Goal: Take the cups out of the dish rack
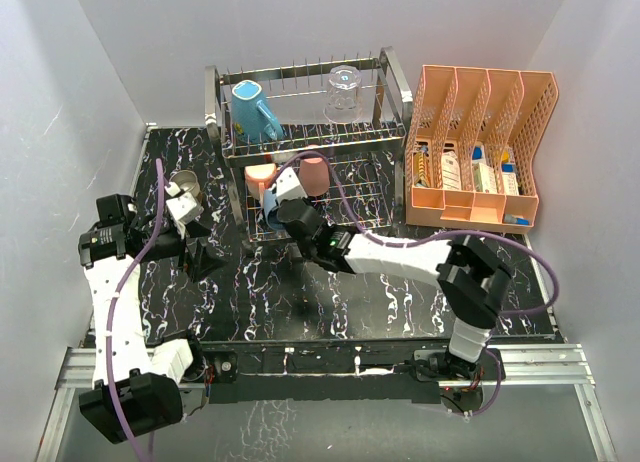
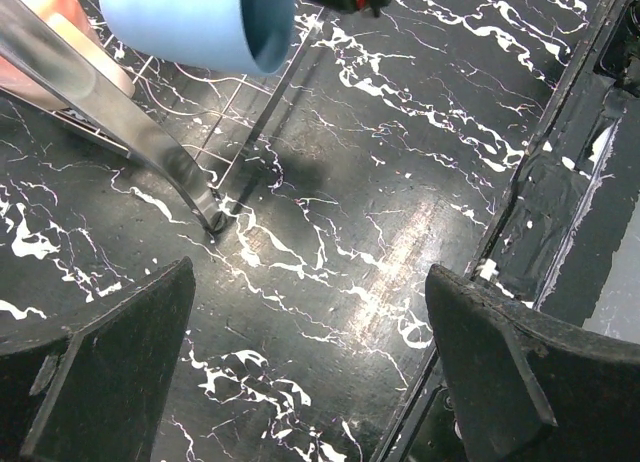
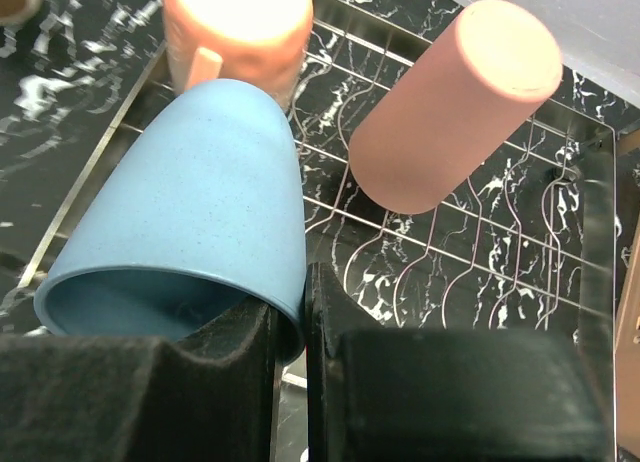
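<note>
Right claw (image 3: 290, 327) pinching speckled blue tumbler (image 3: 190, 202), chrome wire rack (image 3: 597, 282)

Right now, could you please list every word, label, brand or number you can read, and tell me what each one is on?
No text can be read in any view.
The packets in the orange organiser carry print, too small and blurred to read.
The blue cup, pink cup, teal mug and clear glass show no print.

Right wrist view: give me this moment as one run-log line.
right gripper: shut on light blue tumbler rim | position: on its side, dish rack lower tier | left gripper: open, empty, above table
</note>
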{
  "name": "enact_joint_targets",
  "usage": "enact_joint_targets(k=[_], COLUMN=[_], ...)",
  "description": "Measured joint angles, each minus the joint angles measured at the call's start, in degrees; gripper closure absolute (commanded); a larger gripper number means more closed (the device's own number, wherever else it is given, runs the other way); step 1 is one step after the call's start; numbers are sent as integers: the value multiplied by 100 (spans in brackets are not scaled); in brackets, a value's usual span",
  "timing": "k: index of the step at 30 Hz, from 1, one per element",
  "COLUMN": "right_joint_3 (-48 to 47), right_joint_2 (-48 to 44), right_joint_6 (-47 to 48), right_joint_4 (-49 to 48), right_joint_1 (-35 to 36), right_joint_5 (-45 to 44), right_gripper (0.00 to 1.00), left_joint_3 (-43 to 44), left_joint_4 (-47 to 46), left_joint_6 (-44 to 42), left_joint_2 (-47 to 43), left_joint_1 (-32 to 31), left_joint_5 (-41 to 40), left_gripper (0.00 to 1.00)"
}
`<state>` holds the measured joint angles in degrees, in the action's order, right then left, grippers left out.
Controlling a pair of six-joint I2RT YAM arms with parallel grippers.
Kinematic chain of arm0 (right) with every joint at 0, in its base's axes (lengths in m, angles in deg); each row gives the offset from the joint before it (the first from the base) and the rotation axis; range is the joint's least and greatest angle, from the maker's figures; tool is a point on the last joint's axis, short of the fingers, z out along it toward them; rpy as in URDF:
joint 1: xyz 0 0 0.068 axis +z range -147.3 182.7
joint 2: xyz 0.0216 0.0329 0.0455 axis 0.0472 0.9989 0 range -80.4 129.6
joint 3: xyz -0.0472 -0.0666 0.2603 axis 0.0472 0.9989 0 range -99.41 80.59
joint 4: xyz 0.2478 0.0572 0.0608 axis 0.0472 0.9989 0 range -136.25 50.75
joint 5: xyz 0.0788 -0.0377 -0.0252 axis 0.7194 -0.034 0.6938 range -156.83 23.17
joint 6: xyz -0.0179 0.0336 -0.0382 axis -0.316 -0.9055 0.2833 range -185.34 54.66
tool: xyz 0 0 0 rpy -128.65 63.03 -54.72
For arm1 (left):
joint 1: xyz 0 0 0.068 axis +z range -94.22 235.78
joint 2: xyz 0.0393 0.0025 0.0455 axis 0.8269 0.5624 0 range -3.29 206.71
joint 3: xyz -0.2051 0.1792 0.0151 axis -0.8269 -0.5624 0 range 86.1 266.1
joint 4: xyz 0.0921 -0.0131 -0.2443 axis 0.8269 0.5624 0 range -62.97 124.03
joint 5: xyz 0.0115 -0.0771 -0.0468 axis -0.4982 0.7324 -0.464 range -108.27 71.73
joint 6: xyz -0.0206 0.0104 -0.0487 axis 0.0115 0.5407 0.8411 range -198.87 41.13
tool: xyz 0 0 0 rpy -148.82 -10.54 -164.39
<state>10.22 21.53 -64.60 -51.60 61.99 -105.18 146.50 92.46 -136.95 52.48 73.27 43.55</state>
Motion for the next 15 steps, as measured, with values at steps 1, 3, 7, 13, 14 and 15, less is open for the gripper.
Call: enact_joint_targets(k=[1, 3, 7, 13, 14, 15], right_joint_3=[0, 0, -9, -437, -584, -708], right_joint_2=[-146, -407, -846, -811, -765, -721], right_joint_6=[-125, -382, -1134, -2354, -2529, -2686], right_joint_4=[131, 361, 1021, 2450, 2688, 2898], right_joint_1=[39, 146, 568, 1161, 1231, 1283], right_joint_5=[17, 35, 81, 343, 398, 448], right_gripper=[92, 92, 92, 92, 92, 92], left_joint_3=[0, 0, 0, 44, 109, 188], left_joint_4=[0, -4, -68, -4, 72, 155], left_joint_6=[0, 15, 181, 330, 321, 297], left_joint_2=[-33, -90, -210, -485, -509, -522], left_joint_1=[0, 0, 0, 0, 0, 0], left_joint_5=[2, 22, 83, 170, 168, 168], left_gripper=[3, 3, 3, 3, 3, 3])
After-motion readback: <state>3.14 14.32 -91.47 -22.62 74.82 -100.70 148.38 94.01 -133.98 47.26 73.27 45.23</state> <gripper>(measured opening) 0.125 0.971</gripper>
